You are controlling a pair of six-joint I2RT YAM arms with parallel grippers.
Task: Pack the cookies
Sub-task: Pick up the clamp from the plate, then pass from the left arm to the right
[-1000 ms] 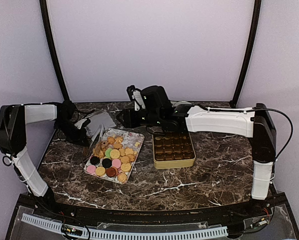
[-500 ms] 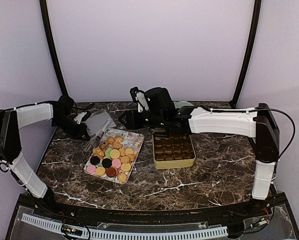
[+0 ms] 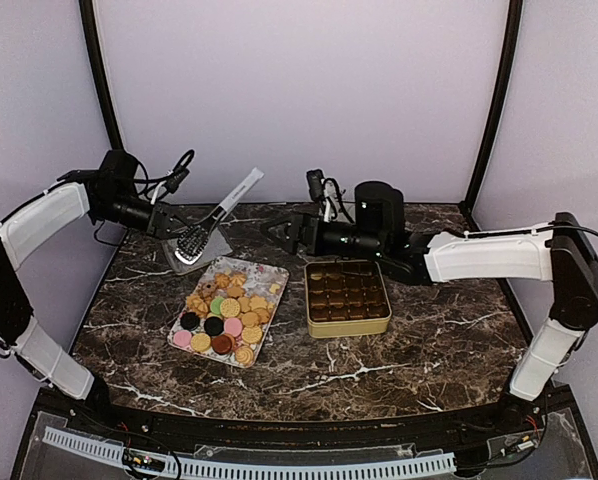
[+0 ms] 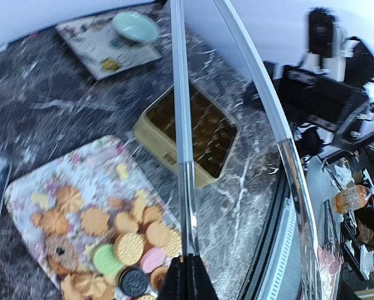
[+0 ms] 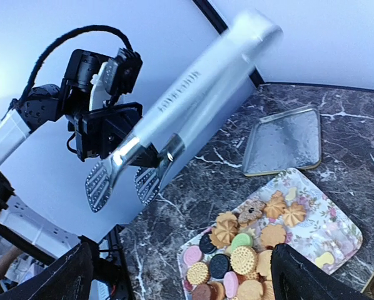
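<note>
Top external: tongs [image 3: 225, 207] in left pincer [image 3: 182, 228]

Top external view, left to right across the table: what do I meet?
Left gripper holding tongs → flowery tray of cookies → gold tin.

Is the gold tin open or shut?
Open: the tin shows its grid of compartments from above, and nothing covers it.
</note>
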